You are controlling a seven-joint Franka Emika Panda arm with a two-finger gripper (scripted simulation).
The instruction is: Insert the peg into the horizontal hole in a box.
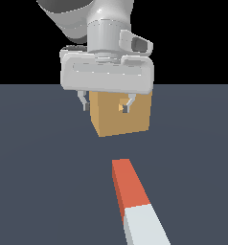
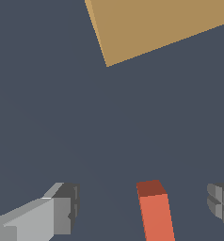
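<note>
The gripper (image 1: 106, 102) hangs released, fingers spread and empty, before the box (image 1: 117, 119); the peg (image 1: 135, 201) lies well apart from the box.

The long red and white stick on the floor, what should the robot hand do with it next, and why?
Probably come down over the long, thin red-orange and pale grey-white peg and close on it. The gripper is open and empty, the peg's red end lies below its fingers, apart from the tan box.

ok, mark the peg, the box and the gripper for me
peg (image 1: 130, 189): exterior view, on the red-orange half's top face.
box (image 1: 113, 122): exterior view, on the tan front face, below the hole.
gripper (image 2: 144, 207): wrist view, midway between the fingertips, jaws open above the peg's red end.
</note>
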